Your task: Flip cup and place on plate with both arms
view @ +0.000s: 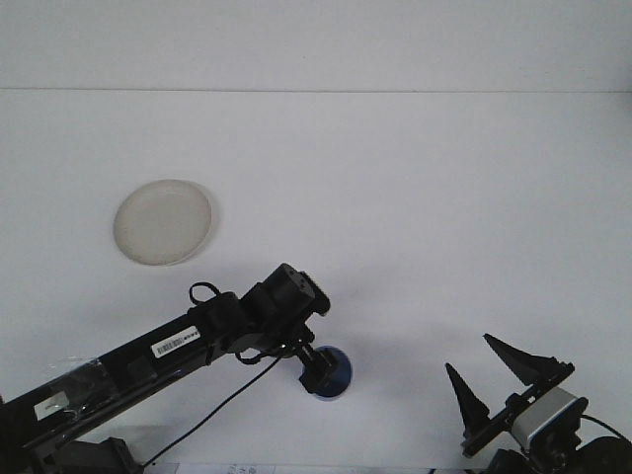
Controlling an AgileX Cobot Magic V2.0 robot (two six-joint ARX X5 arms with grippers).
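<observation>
A blue cup [342, 374] stands near the table's front edge, in the middle. My left gripper [318, 374] has reached down onto it and hides most of it; only the cup's right side shows. The arm's wrist blocks the view of any grasp. A round cream plate [163, 221] lies flat at the left, well apart from the cup and with nothing on it. At the lower right corner my right gripper [468, 354] stands open, holding nothing, well to the right of the cup.
The left arm [168, 346] stretches diagonally from the lower left corner to the cup, with a cable hanging under it. The white table [415, 197] runs back to a wall edge at the far side.
</observation>
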